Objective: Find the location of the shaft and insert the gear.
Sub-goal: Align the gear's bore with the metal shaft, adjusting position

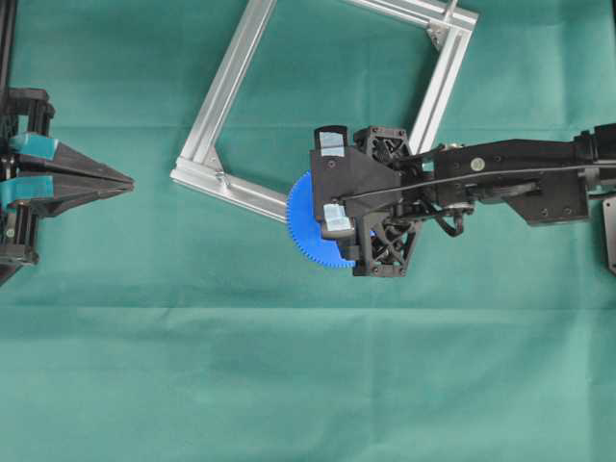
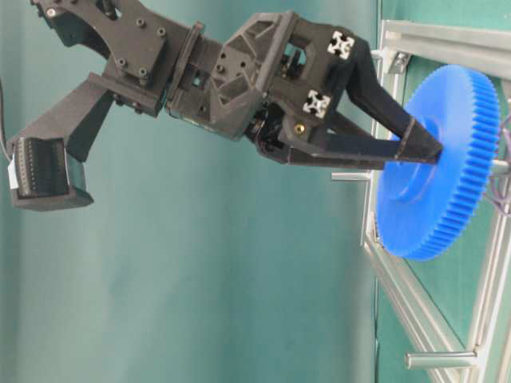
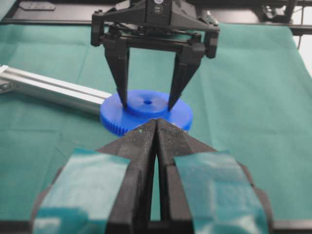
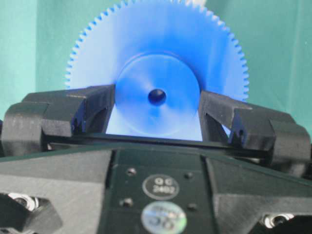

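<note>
The blue gear [image 1: 306, 229] is held tilted in the air over the lower corner of the aluminium frame [image 1: 223, 96]. My right gripper [image 1: 330, 199] reaches down onto it from the right and is shut on its raised hub, one finger on each side [image 4: 157, 97]. In the right wrist view the gear [image 4: 156, 53] fills the frame, its centre hole dark. The table-level view shows the gear [image 2: 435, 199] and, just beneath it, a short silvery stub, the shaft [image 2: 501, 167], with thin wire loops beside it. My left gripper [image 1: 128, 181] is shut and empty, far left of the gear [image 3: 146, 111].
The aluminium frame [image 3: 53, 87] lies tilted on the green cloth, with silver corner brackets [image 1: 438, 37]. The right arm [image 1: 520, 178] stretches in from the right edge. Green cloth covers the whole table.
</note>
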Robot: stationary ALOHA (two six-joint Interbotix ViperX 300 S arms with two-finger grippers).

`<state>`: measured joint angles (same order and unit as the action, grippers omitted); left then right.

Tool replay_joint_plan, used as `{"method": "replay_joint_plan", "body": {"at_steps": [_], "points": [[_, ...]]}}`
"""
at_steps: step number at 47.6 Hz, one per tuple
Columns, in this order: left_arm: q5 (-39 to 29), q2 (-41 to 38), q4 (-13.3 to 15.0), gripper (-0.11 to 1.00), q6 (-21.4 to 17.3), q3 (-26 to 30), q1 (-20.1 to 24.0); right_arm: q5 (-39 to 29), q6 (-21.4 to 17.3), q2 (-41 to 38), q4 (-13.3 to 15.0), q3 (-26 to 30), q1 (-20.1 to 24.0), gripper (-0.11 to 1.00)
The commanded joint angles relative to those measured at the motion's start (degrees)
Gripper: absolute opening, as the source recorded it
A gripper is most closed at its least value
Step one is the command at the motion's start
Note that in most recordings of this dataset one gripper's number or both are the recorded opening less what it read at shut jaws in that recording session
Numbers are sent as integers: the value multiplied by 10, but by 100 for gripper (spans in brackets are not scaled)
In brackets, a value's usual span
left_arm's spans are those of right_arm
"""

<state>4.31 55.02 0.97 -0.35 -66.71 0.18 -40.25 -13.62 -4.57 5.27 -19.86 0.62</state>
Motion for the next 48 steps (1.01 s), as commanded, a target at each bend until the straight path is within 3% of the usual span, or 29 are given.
{"method": "replay_joint_plan", "body": {"at_steps": [1,48], "points": [[4,-6,1,1,0,15,0,1,1,4,-2,16,2,70],[4,-7,1,1,0,14,0,-9,3,2,-1,38,3,70]]}}
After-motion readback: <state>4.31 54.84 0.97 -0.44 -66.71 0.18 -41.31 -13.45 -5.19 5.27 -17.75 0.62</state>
